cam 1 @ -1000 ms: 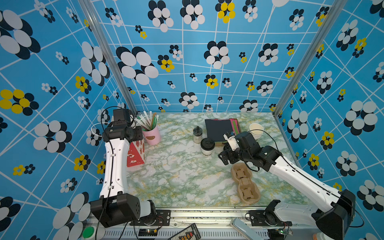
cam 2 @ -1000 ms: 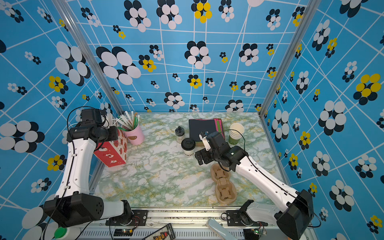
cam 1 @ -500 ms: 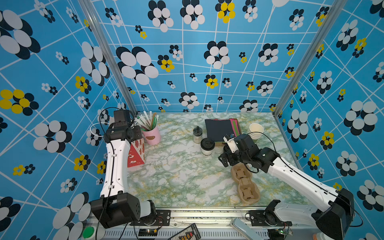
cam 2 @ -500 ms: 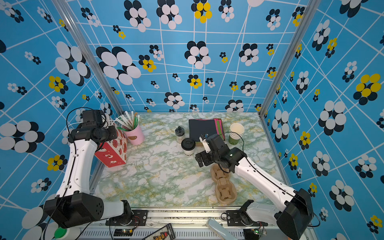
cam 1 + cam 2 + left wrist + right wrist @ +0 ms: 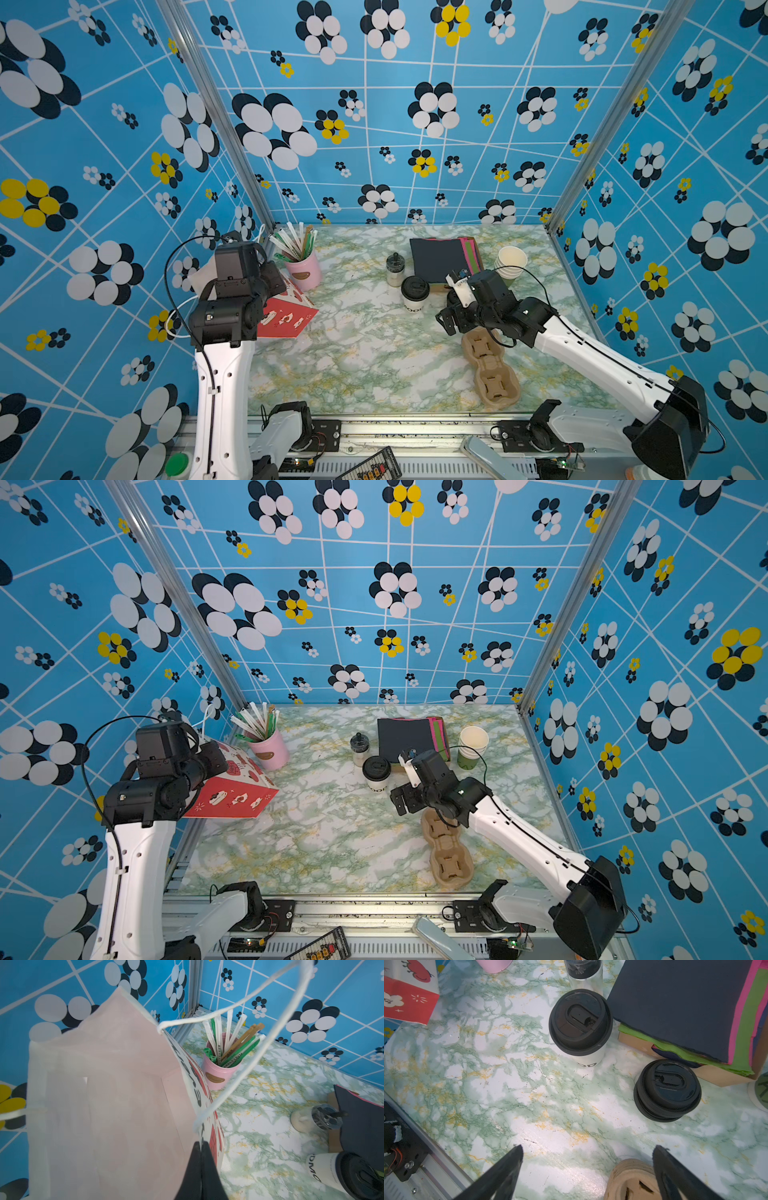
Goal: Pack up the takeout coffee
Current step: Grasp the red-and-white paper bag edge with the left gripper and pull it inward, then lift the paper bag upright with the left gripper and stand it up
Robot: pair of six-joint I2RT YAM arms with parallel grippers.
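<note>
The takeout coffee point(image 5: 414, 293) point(image 5: 376, 773) point(image 5: 580, 1022) point(image 5: 340, 1174) is a white paper cup with a black sip lid, upright mid-table. At the left stands a red and white paper bag point(image 5: 286, 318) point(image 5: 232, 796) point(image 5: 104, 1095) with its mouth open and white cord handles. My left gripper point(image 5: 200, 1144) is shut on the bag's rim on the side toward the table's middle. My right gripper point(image 5: 587, 1148) point(image 5: 451, 322) point(image 5: 405, 802) hangs open over bare table, in front of the coffee, with nothing between its fingers.
A brown pulp cup carrier point(image 5: 490, 374) point(image 5: 449, 854) point(image 5: 631, 1180) lies under the right arm. A stack of black lids point(image 5: 667, 1089), a napkin box point(image 5: 442, 259), nested paper cups point(image 5: 510, 264), a shaker jar point(image 5: 395, 270) and a pink straw holder point(image 5: 305, 270) line the back.
My left gripper has closed on the bag's rim, and the bag has tilted, its lower part swinging toward the table's middle. My right gripper has stayed nearly still, still open.
</note>
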